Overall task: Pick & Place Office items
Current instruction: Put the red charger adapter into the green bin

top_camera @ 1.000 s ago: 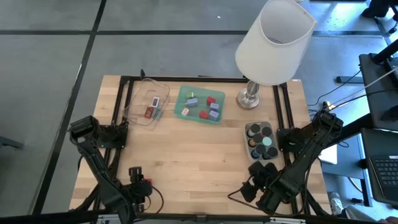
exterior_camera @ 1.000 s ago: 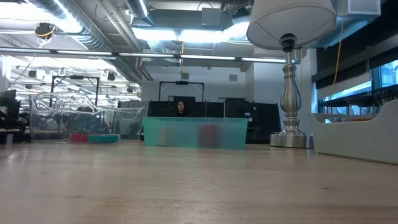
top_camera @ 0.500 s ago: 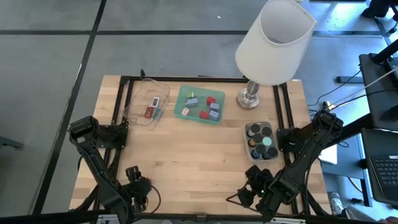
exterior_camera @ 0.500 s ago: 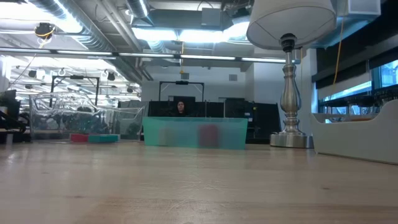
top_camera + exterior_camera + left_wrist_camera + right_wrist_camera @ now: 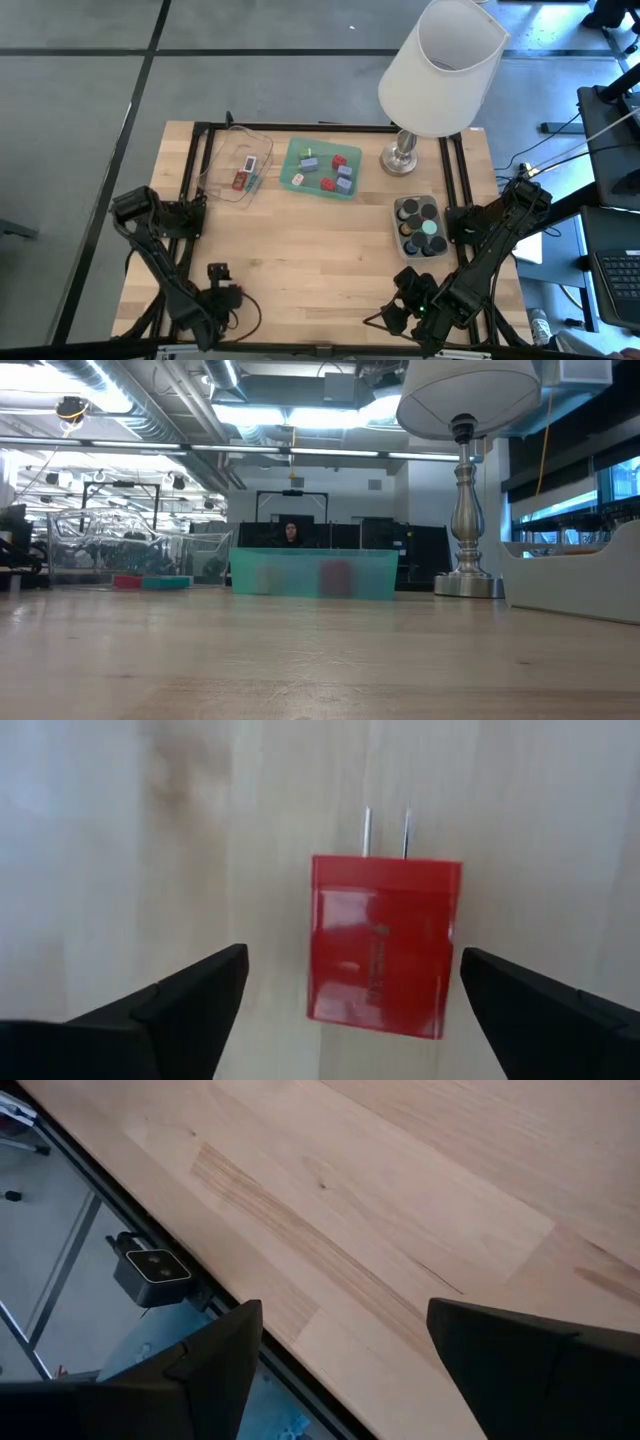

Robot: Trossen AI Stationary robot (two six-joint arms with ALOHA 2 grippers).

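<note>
We see the wooden table (image 5: 320, 250) carrying a white-shaded lamp (image 5: 440, 65), then a green tray (image 5: 292, 160) of small blocks, a grey tray (image 5: 398, 232) of black caps and a clear tray (image 5: 222, 165). Our left gripper (image 5: 345, 1010) spreads wide over a red 2-pronged plug block (image 5: 384, 945) near the table's front-left edge. Our right gripper (image 5: 345, 1355) gapes wide, holding nothing, at the front-right edge.

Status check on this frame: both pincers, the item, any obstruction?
Left pincer open over red plug block lying on table. Right pincer open, empty. Nothing blocking.
</note>
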